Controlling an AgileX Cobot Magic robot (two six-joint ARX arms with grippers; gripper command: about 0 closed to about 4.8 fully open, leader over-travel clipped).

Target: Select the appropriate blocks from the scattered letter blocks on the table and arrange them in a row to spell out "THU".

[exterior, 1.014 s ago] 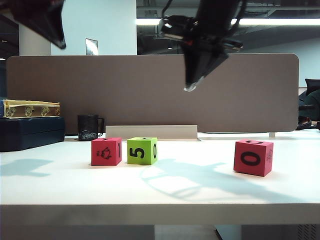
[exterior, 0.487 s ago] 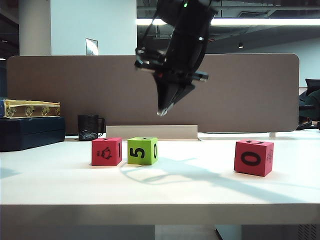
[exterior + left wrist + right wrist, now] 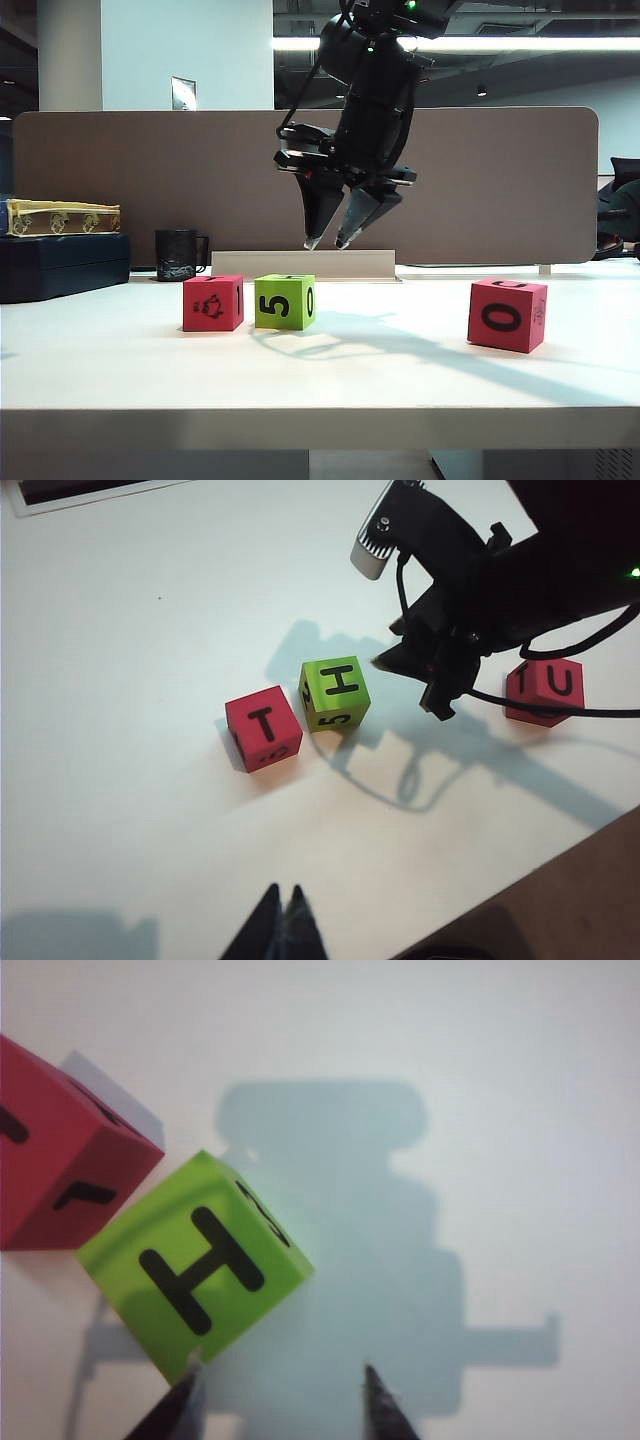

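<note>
Three blocks stand on the white table (image 3: 350, 380). A red block (image 3: 212, 303) with T on top (image 3: 263, 727) sits beside a green block (image 3: 285, 301) with H on top (image 3: 335, 692). A second red block (image 3: 507, 315), with U on top (image 3: 545, 688), stands apart to the right. My right gripper (image 3: 327, 243) hangs open above and just right of the green block (image 3: 195, 1265), its fingertips (image 3: 280, 1368) empty; the T block (image 3: 60, 1160) lies beyond. My left gripper (image 3: 283, 890) is shut and empty, high over the table, out of the exterior view.
A black mug (image 3: 177, 255) stands behind the T block. A dark box (image 3: 60, 265) with a yellow object (image 3: 60, 217) on top sits at the far left. The tan divider panel (image 3: 150, 180) and a beige strip (image 3: 303, 263) close the back edge.
My right arm has come down and leftward toward the green block, and its jaws have opened. The left arm has risen out of the exterior view's top left corner.
</note>
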